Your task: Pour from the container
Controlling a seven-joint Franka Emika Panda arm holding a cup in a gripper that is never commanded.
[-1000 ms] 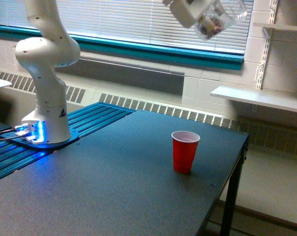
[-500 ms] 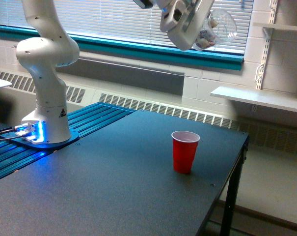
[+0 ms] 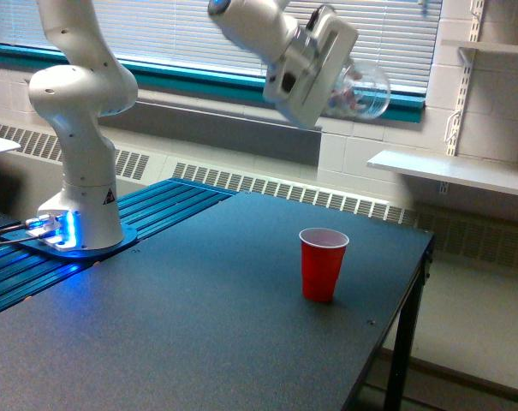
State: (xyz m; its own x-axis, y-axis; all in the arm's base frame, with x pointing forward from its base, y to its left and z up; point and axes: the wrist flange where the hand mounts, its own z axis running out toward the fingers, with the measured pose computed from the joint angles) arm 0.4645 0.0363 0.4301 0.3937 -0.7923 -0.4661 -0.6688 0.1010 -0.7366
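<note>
The jaws grip the clear container, seemingly tilted sideways, high above the red cup

Even, moderately bright indoor light; daylight filters through the closed blinds at the rear. The dark desk shows a soft sheen and only a faint shadow beside the red cup. Blue glow marks the arm base. The image is soft and slightly grainy; the hand and clear cup appear motion-blurred, with pale highlights on the glass.
</note>
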